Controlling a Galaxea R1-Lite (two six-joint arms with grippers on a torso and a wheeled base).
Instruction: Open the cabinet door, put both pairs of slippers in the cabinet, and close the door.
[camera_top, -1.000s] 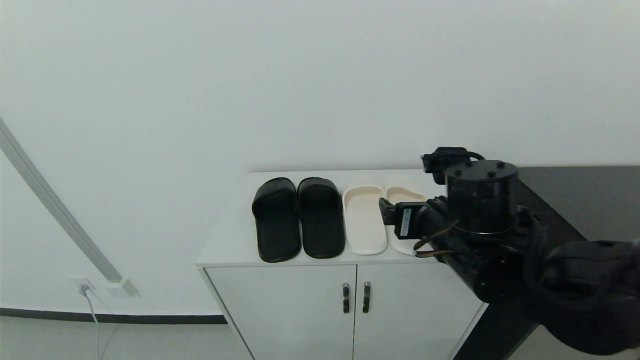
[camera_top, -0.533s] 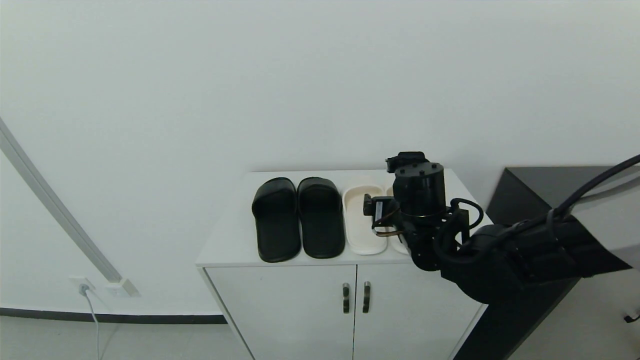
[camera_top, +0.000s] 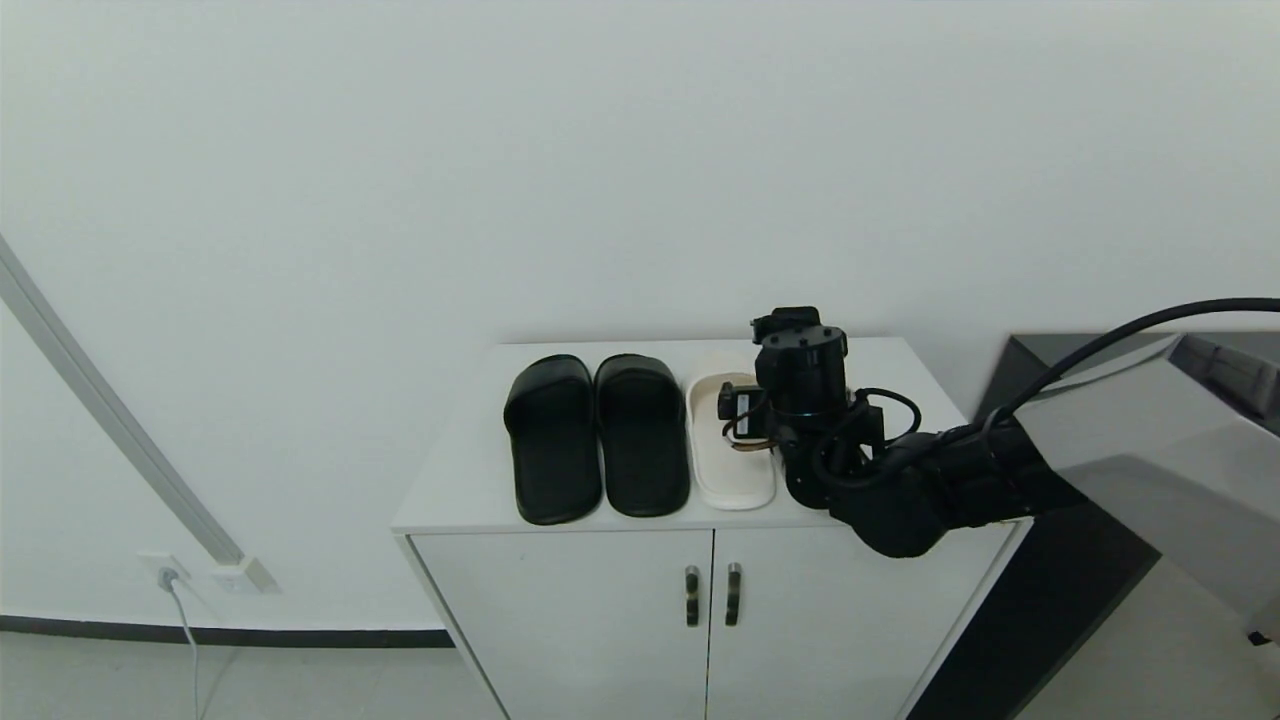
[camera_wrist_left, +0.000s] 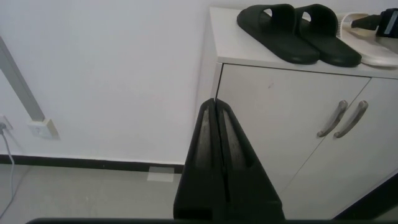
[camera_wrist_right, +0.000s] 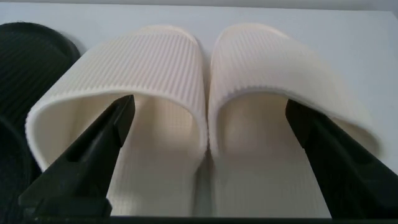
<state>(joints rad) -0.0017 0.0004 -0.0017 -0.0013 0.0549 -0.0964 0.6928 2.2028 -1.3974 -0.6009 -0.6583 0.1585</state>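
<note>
On top of the cabinet (camera_top: 465, 480), doors (camera_top: 570, 620) shut, sit the black slippers (camera_top: 640, 440) and white slippers (camera_wrist_right: 155, 74). Right pincer (camera_wrist_right: 209, 106) is released, straddling the white pair; tbh a loose squeeze could drop one. Left pincer (camera_wrist_left: 216, 109) is clenched, empty.

Two pairs of slippers stand side by side on top of the cabinet (camera_top: 450, 505), toes toward the wall (camera_top: 640, 180) behind it: the left pair of slippers (camera_top: 598, 440) sits near the middle, and the right pair of slippers (camera_top: 728, 465) is just beside it. The right hand (camera_wrist_right: 208, 162) is over the right pair, with one finger (camera_wrist_right: 87, 168) toward each outer side. The left hand (camera_wrist_left: 216, 107) is low, in front of the cabinet's left front corner, and the two handles (camera_top: 692, 595) sit side by side where the closed doors (camera_top: 560, 620) meet.
</note>
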